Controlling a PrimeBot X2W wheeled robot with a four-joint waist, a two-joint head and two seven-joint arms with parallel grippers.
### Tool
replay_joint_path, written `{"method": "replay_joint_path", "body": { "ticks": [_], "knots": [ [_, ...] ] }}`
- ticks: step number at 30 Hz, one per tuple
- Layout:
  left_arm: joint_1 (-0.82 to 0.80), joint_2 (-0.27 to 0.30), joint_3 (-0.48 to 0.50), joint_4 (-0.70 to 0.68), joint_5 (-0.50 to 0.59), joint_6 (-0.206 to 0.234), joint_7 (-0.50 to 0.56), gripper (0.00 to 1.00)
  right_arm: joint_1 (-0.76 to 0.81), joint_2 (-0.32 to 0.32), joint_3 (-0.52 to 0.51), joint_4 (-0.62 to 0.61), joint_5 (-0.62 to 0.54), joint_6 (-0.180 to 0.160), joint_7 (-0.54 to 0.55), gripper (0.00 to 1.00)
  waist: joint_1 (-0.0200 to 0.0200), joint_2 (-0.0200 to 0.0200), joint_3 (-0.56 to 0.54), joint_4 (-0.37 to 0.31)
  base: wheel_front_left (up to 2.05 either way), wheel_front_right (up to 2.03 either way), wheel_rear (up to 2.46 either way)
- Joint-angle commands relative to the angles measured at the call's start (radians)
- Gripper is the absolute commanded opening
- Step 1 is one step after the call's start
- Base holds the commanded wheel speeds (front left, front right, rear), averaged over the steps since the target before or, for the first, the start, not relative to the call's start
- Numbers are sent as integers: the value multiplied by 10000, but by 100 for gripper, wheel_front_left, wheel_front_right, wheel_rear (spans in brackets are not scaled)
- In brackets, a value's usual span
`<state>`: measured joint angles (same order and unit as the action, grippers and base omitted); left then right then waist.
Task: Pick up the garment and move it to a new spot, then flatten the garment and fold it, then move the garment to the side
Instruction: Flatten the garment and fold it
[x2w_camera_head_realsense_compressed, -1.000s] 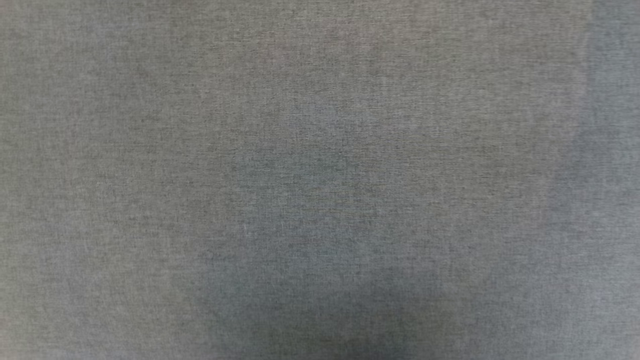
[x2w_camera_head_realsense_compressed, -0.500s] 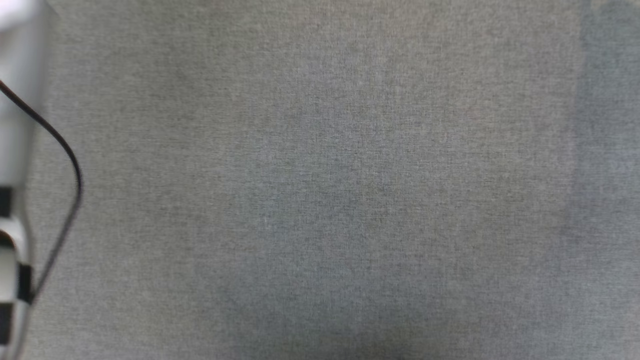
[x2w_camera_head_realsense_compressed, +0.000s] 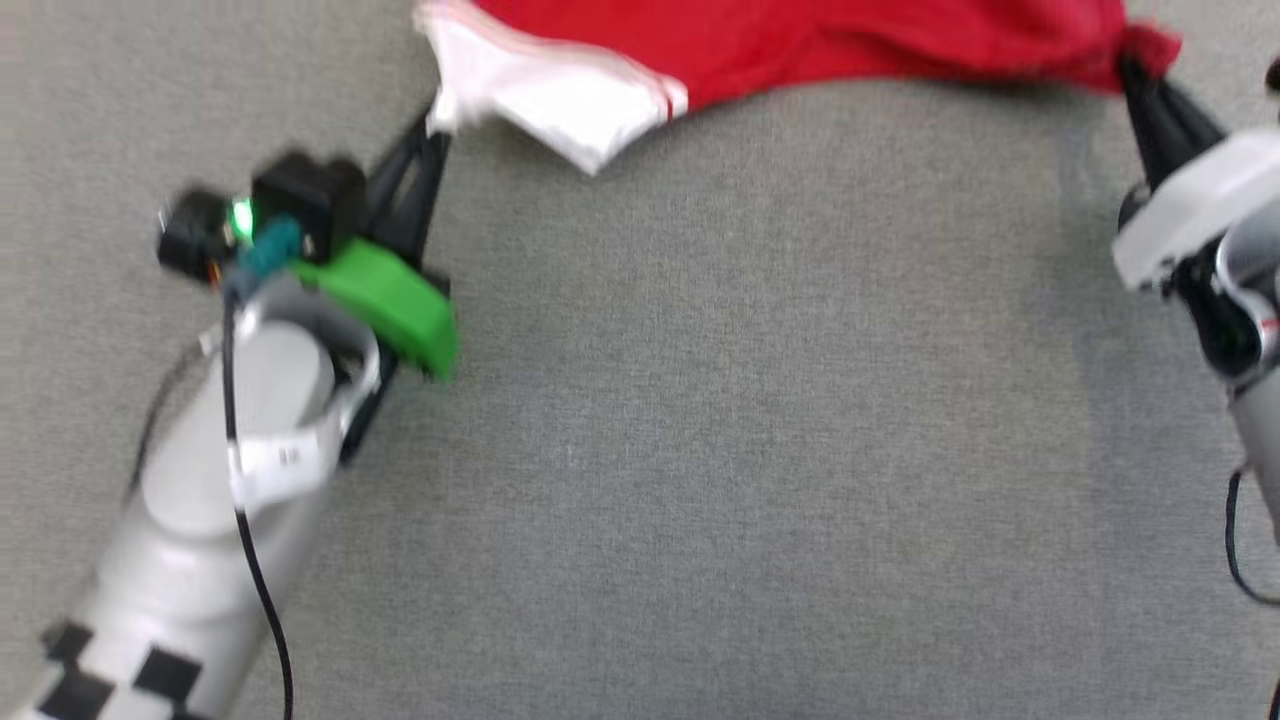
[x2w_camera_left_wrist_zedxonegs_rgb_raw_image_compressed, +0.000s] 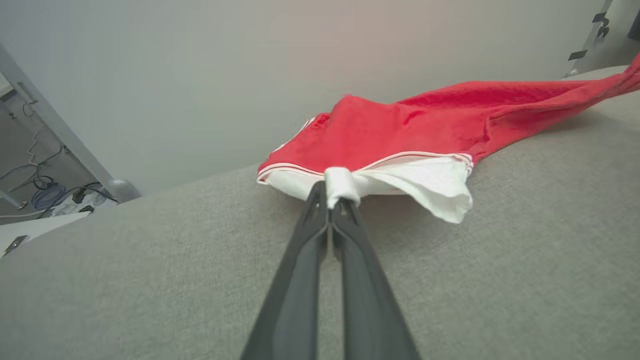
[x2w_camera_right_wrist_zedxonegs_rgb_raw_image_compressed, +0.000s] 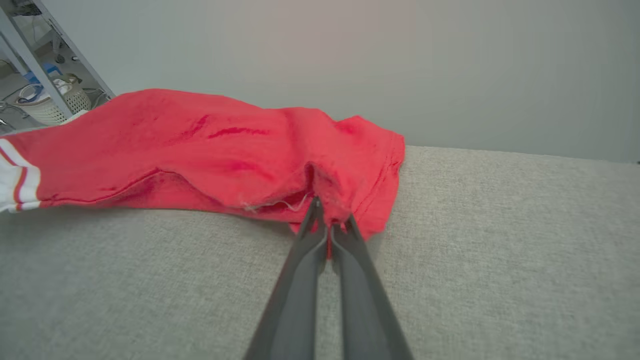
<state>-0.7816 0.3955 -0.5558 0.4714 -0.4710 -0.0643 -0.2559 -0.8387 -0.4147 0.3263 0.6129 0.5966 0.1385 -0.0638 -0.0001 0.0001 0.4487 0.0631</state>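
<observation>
Now: garment (x2w_camera_head_realsense_compressed: 850, 40) runs along the top edge of the head view, on the grey fabric-covered counter (x2w_camera_head_realsense_compressed: 700, 450), strung between the two arms.

Left end effector (x2w_camera_left_wrist_zedxonegs_rgb_raw_image_compressed: 331, 192), upper left of the head view: fingers clenched on a bunched bit of the white sleeve (x2w_camera_left_wrist_zedxonegs_rgb_raw_image_compressed: 430, 187), just below the red-and-white striped trim. The rest of the sleeve flops loose, to the right of the tips in the left wrist view.

Right end effector (x2w_camera_right_wrist_zedxonegs_rgb_raw_image_compressed: 327, 212), upper right of the head view: fingers pressed together on a pinch of red fabric near the hem corner, with a loose thread beside the tips.

Red body is wrinkled and slack between the two grips, its lower edge on the counter.

Left wrist carries a green bracket (x2w_camera_head_realsense_compressed: 385, 300); a black cable (x2w_camera_head_realsense_compressed: 250, 560) trails down the pale forearm. Head view is motion-blurred.
</observation>
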Motion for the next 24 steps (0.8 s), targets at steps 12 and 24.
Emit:
{"method": "replay_joint_path", "body": {
  "ticks": [12,24],
  "knots": [
    [3754,588,-340,-684,-500,340,87,0,2888,-790,371,-127,1820,-78,1052,0,1,-1,-2361,230,0,0,0],
    [6039,1878,-755,-2788,-1256,87,1466,0,5267,-1403,403,-1358,3667,-78,2482,0,1,-1,-3716,60,0,0,0]
  ]
}}
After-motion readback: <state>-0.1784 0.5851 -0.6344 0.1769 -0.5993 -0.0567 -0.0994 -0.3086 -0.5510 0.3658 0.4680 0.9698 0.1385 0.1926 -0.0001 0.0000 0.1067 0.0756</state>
